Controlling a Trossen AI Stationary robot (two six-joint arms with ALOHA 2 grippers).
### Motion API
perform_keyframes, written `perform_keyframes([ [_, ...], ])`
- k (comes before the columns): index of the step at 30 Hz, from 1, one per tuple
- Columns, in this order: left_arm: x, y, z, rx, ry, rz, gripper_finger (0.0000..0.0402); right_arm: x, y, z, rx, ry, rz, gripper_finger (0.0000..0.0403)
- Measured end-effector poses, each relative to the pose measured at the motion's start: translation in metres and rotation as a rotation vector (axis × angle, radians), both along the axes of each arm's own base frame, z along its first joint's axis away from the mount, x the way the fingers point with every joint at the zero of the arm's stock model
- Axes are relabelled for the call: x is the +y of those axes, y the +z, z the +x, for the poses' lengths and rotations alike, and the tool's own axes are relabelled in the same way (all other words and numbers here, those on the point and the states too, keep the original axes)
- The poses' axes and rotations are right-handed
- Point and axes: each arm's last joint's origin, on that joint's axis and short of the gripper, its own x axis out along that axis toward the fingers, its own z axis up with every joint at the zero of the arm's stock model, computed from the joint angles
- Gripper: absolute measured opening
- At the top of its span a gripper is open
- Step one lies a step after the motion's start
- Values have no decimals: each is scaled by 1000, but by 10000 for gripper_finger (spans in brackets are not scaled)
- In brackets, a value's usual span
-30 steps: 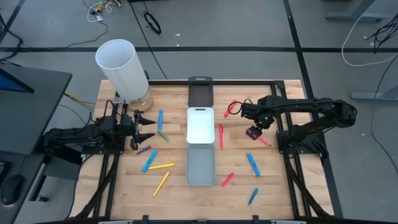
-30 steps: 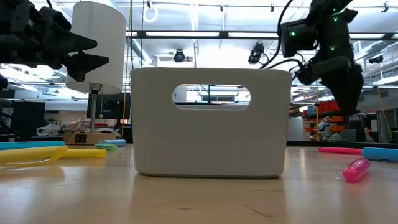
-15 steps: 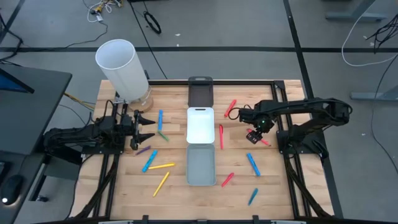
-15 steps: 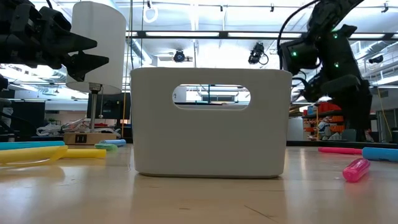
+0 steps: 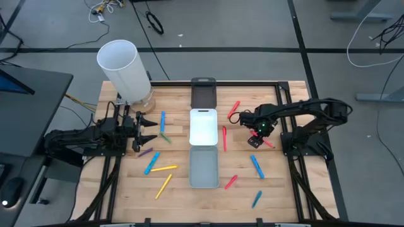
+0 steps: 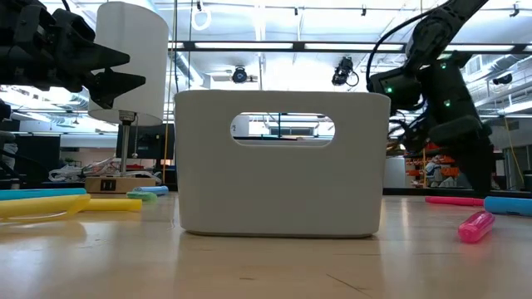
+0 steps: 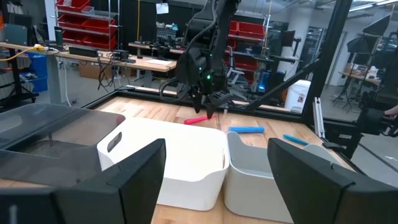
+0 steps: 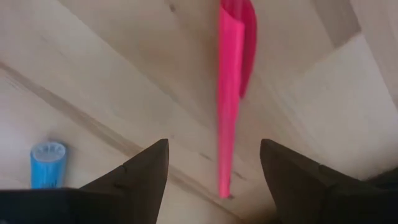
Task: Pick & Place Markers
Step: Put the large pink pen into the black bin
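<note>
A grey floor (image 5: 252, 25) crossed by loose cables (image 5: 154, 22) surrounds the wooden bench (image 5: 177, 195). Beyond it lies a workshop with shelves of red bins (image 7: 78, 15), work tables (image 7: 143, 62), and bright ceiling strip lights (image 6: 274, 46).

Hidden and cut-off parts

In the low view the grey tray (image 6: 281, 163) blocks the middle of the surface (image 6: 266, 266) behind it. In the right wrist view the blue marker (image 8: 47, 164) and the finger bases of the right tool (image 8: 214, 186) run off the frame edge; the pink marker (image 8: 230, 93) is cropped too.
</note>
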Motion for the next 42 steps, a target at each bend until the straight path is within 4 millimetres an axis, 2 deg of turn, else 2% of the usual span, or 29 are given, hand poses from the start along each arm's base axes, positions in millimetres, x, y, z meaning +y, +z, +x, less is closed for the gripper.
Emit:
perform_keyframes([
  [7,0,0,0,0,0,0,288,-1,-7,4,-2,25,2,256],
  [13,0,0,0,0,0,0,288,1,-16,-4,7,28,9,256],
  [22,0,0,0,0,0,0,288,1,-20,-5,-6,25,12,246],
  [42,0,0,0,0,0,0,288,1,-20,-5,-2,-9,9,54],
])
